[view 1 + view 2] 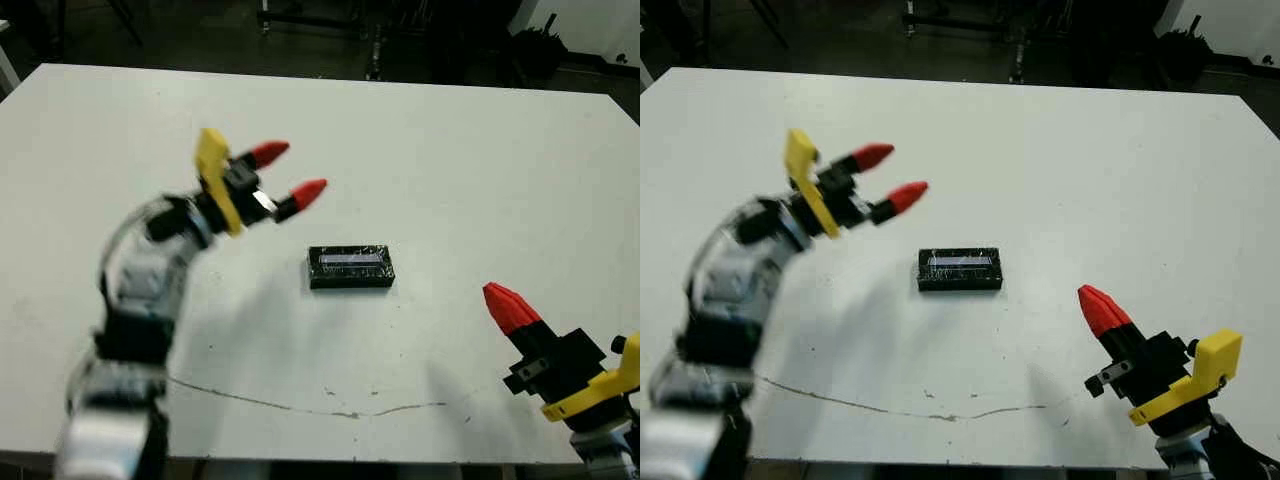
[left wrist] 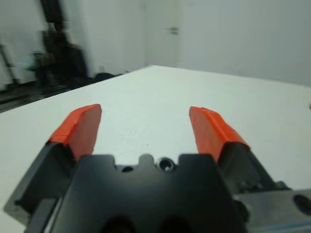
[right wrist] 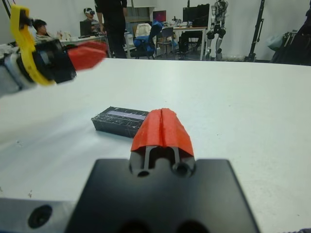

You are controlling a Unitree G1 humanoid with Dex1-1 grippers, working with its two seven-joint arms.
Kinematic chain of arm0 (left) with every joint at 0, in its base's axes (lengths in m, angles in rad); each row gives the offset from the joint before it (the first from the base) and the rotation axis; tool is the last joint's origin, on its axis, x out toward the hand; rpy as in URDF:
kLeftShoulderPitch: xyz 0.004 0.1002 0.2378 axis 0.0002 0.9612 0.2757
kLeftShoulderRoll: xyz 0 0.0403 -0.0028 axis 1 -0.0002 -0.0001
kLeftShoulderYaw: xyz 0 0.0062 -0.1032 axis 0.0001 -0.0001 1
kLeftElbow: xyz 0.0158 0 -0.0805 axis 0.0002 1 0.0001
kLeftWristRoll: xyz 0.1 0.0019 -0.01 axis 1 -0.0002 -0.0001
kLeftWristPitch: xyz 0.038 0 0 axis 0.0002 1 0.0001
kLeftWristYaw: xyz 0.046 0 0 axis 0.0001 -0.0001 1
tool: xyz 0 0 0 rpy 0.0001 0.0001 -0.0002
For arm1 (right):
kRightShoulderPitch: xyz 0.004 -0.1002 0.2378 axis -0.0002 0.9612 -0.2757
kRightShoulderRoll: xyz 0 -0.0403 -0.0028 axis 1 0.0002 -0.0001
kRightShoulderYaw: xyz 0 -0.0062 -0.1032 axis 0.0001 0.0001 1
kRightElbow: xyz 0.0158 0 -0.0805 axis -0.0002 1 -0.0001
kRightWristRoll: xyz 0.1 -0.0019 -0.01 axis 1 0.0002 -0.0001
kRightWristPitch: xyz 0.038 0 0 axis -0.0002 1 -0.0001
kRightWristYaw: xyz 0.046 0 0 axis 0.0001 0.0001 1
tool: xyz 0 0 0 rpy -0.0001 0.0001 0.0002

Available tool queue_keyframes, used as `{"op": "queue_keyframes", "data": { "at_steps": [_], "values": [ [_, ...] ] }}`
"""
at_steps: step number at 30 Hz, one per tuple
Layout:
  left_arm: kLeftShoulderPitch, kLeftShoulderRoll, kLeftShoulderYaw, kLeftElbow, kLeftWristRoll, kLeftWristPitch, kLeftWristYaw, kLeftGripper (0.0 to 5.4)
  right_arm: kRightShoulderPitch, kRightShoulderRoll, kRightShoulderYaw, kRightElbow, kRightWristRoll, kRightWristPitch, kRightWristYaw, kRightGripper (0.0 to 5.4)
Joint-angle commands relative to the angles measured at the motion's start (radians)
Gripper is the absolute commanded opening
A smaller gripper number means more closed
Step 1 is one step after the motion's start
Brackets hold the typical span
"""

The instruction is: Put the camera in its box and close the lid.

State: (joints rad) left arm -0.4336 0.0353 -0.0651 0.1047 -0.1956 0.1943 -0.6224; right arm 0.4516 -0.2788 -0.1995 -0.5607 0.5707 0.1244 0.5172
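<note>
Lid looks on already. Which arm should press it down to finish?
Left, probably. The left gripper hovers with open jaws just beside the lid covering the box; the right gripper, jaws shut, sits farther off toward the table's near edge.

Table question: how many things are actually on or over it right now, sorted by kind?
Closed black box with a shiny lid: 1
Robot grippers with red tips: 2, the left gripper open, the right gripper shut, neither touching the box
Total: 3
No loose camera or separate lid shows on the white table.
</note>
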Motion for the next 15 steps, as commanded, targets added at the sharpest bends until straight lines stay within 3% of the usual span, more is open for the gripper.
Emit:
{"op": "queue_keyframes", "data": {
  "at_steps": [1,9,15],
  "values": [
    [0.029,-0.042,-0.061,-0.006,0.054,-0.004,0.092,3.64,0.004,-0.001,0.0,0.001,-0.004,-0.002,-0.006,0.0],
    [0.026,-0.093,-0.177,0.097,0.167,-0.024,0.22,2.44,0.007,0.008,0.008,0.0,-0.003,-0.004,-0.009,0.0],
    [0.016,-0.093,-0.25,0.147,0.24,0.048,0.253,1.49,0.005,0.021,0.014,0.006,0.0,-0.015,-0.005,0.0]
  ]
}}
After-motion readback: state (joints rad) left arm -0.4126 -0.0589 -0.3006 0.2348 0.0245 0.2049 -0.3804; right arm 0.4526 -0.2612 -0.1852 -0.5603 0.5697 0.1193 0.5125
